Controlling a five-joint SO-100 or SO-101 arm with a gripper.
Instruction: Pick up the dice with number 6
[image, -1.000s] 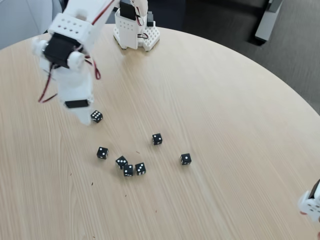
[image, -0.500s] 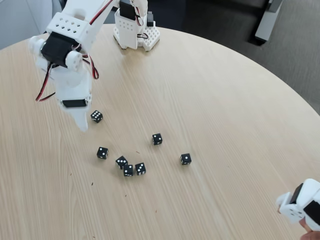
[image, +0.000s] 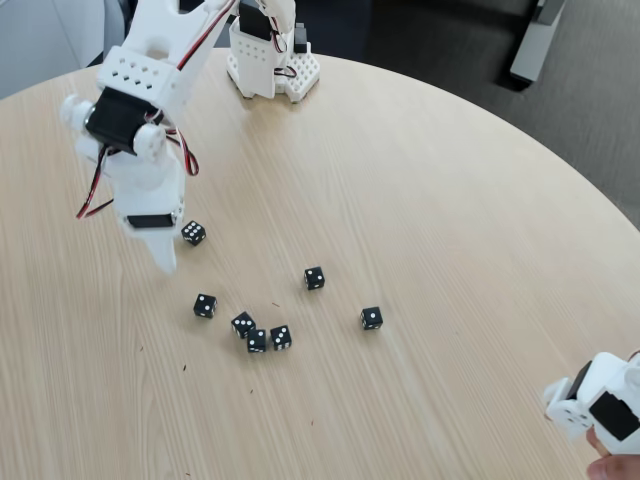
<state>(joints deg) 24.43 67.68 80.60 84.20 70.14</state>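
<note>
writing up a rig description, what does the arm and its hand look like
The arm is white printed plastic with a grid of small holes, black servo blocks set into the joints and red wires looping alongside. Its hand tapers to a white pointed finger. The base is white too.

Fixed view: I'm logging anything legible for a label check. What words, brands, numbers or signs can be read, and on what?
No printed words, brands or numerals can be read.
The black dice carry white pips, not digits: the dice with number 6 shows six beside the gripper.
The dark plate on the arm is too blurred to read.
</note>
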